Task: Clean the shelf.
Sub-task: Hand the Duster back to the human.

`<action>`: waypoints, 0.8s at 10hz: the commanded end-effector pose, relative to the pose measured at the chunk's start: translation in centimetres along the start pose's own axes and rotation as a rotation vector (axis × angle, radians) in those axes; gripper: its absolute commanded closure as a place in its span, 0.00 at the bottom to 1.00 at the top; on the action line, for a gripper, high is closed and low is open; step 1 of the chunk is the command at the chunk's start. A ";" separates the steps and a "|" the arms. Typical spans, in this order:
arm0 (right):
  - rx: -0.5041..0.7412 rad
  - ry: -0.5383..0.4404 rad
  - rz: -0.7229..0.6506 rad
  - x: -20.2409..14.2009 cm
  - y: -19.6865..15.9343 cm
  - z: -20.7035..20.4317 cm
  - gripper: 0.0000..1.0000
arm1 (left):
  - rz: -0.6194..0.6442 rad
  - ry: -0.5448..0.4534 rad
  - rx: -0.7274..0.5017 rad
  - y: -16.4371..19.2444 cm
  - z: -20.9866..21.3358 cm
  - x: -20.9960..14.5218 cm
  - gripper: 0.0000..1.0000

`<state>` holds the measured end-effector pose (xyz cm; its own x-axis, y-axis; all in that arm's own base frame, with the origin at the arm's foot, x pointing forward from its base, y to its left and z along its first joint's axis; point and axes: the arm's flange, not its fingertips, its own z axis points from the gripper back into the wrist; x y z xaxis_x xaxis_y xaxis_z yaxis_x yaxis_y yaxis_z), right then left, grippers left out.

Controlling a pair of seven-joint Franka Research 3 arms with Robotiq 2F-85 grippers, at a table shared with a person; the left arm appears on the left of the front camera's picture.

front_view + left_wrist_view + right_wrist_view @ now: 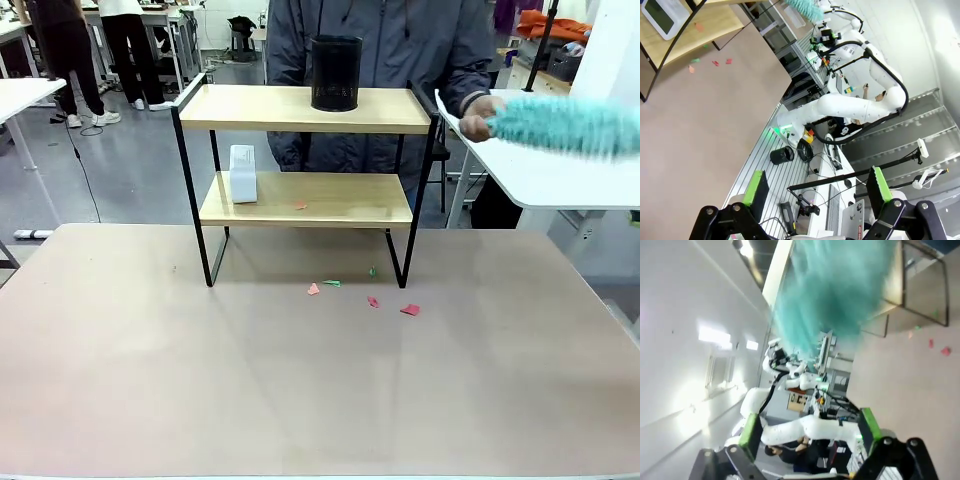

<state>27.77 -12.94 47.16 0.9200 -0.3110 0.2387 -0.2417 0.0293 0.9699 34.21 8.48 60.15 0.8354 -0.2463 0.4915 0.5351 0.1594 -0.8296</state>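
While a person stands behind it, the shelf (305, 160) sits at the far middle of the bench (300, 380), its black legs planted on the pinkish top. A black mesh cup (335, 72) stands on the upper board, and a small white device (243, 173) on the lower board towards its left end. Scraps of red and green paper (410, 310) lie on the bench just in front of the shelf. The person's hand (480, 115) holds a fluffy teal duster (570, 125) off to the right. The left gripper (815, 192) has its fingers wide apart, empty; the right gripper (807, 427) also has its fingers spread, with the blurred duster beyond them.
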 end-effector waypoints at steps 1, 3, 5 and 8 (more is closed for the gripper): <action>-0.018 0.107 -0.021 -4.4 4.7 -3.3 0.00 | -0.017 0.015 0.003 -0.2 0.0 -0.1 0.00; -0.042 0.272 -0.002 -6.2 7.7 -7.8 0.00 | -0.017 0.015 0.003 -0.2 0.0 -0.1 0.00; -0.042 0.374 -0.029 -6.2 8.2 -13.1 0.00 | 0.013 -0.059 0.000 0.8 -1.0 -0.2 0.00; 0.011 0.385 -0.126 -3.8 5.7 -16.7 0.00 | 0.059 -0.257 0.016 3.7 -4.0 -1.8 0.00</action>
<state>27.32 3.76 53.76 0.9809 0.1079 0.1620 -0.1682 0.0504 0.9845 35.16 7.82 55.91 0.8762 -0.0617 0.4780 0.4810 0.1747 -0.8591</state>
